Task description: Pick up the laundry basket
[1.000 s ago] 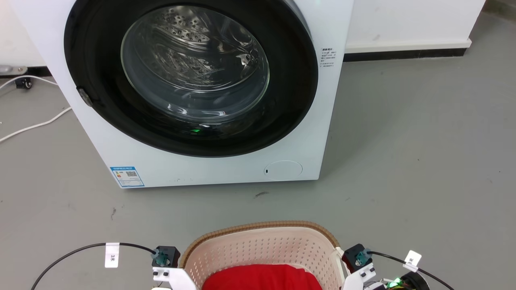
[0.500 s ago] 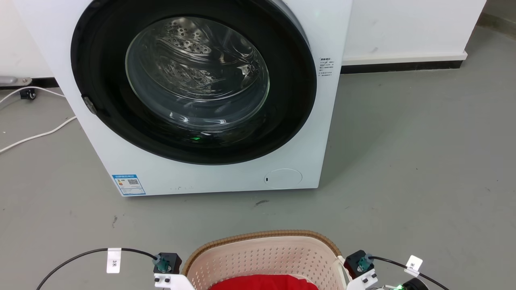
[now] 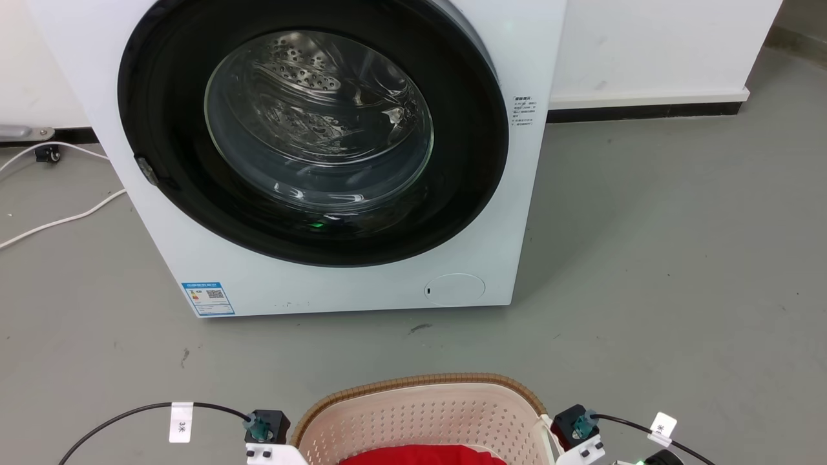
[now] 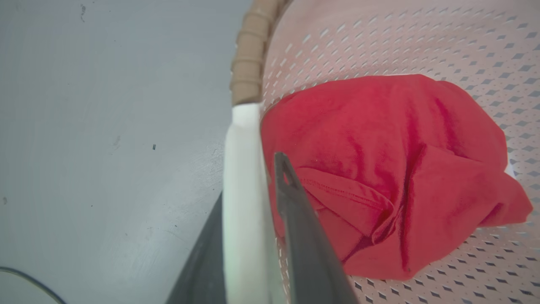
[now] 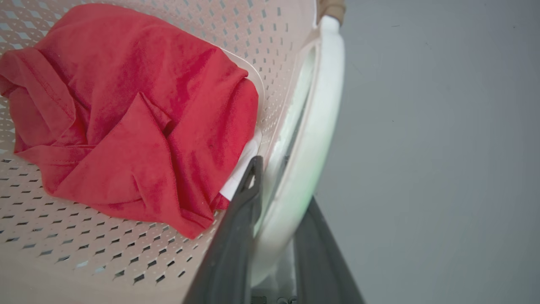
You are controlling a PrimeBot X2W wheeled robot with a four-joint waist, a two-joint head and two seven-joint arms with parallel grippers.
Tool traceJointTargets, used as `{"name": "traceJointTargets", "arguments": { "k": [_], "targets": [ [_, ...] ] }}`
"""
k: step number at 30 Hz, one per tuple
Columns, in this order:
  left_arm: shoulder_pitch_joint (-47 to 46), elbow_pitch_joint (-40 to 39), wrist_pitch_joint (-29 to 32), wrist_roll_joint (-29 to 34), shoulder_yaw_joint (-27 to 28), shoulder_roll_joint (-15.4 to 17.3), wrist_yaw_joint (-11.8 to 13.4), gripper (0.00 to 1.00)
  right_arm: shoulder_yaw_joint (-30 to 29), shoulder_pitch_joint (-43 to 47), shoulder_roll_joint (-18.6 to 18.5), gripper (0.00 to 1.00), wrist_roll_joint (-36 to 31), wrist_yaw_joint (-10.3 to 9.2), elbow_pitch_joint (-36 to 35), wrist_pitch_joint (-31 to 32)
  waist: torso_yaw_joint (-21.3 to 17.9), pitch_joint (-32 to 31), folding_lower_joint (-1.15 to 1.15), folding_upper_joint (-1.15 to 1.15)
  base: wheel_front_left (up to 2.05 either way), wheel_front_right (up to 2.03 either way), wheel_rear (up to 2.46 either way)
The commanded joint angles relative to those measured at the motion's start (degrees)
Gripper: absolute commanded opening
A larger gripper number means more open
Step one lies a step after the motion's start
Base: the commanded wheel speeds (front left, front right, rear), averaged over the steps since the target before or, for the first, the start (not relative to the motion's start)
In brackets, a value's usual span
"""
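grasp step looks done: left gripper (image 4: 251, 181) and right gripper (image 5: 283, 185) each clenched on a white side handle of the laundry basket (image 3: 420, 412), between them before the washing machine (image 3: 517, 194); next needs an even two-arm lift.

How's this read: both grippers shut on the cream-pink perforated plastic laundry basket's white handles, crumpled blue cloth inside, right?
Not blue: the crumpled cloth is red, seen in both wrist views. The left gripper and right gripper do clamp the white handles of the cream-pink perforated plastic laundry basket.
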Motion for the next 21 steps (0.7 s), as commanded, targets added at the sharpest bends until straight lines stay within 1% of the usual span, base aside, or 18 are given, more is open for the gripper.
{"name": "traceJointTargets", "arguments": {
  "k": [1,21],
  "targets": [
    [-0.7,-0.7,-0.4,-0.1,-0.6,-0.9,-1.2,0.00,0.4,-0.4,0.5,0.00,0.2,0.48,-0.4,-0.6,0.0,0.0,0.00,0.00,0.00,0.00,0.00],
    [-1.3,0.2,-1.3,-3.7,-4.2,-0.7,-1.2,0.00,3.8,-0.9,0.4,0.00,3.4,0.48,0.2,-1.1,-0.1,-0.3,0.00,0.00,0.00,0.00,0.00]
  ]
}}
